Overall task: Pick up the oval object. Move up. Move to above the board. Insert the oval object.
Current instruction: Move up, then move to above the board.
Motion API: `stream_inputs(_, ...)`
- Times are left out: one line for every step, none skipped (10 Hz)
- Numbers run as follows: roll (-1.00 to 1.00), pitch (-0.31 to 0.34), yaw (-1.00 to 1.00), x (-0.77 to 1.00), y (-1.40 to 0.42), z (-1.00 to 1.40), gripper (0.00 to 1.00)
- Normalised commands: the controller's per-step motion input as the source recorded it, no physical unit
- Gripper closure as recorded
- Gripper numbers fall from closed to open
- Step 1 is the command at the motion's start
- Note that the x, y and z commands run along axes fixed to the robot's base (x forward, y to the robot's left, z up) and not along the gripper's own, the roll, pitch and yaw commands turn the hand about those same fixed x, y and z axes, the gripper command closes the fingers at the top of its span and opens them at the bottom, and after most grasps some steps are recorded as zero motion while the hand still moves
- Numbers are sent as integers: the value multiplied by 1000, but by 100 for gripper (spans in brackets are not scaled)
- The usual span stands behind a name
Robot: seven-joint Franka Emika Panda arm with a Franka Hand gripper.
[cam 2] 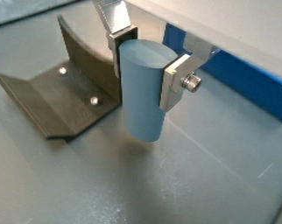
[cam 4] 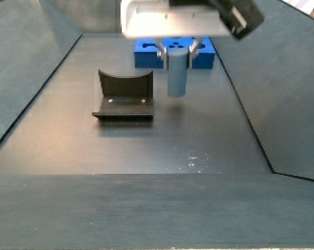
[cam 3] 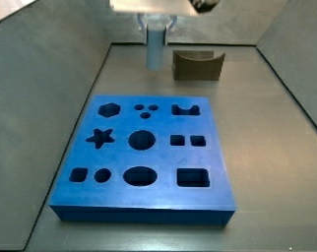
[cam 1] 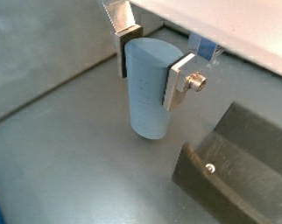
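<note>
Nearest in a side view lies the board (cam 3: 146, 157), bright blue, flat on the floor. Beyond it, at twelve o'clock, the gripper (cam 1: 151, 64) has its silver fingers (cam 2: 176, 80) clamped on the oval object (cam 2: 144, 89), upright, lifted clear of the floor. At one o'clock, just beside the post, stands the fixture (cam 3: 197, 65).
</note>
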Motion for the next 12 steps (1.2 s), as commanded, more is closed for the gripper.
stream_inputs(-29, 21, -1, -20, -20, 419, 100)
stream_inputs(-45, 24, 9, -19, -17, 189, 100)
stream_inputs(404, 97, -109, 47, -7, 1000, 100)
stream_inputs(393, 116, -101, 47, -7, 1000, 100)
stream_inputs(371, 123, -77, 45, -9, 1000, 100)
stream_inputs(289, 123, -24, 48, -14, 1000, 100)
stream_inputs(215, 117, -4, 49, -14, 1000, 100)
stream_inputs(144, 106, 11, 50, -12, 1000, 100)
stream_inputs(130, 101, 14, 50, -14, 1000, 100)
stream_inputs(106, 95, 14, 50, -17, 1000, 100)
stream_inputs(89, 91, 15, 51, -17, 1000, 100)
stream_inputs(73, 93, 14, 52, -18, 1000, 100)
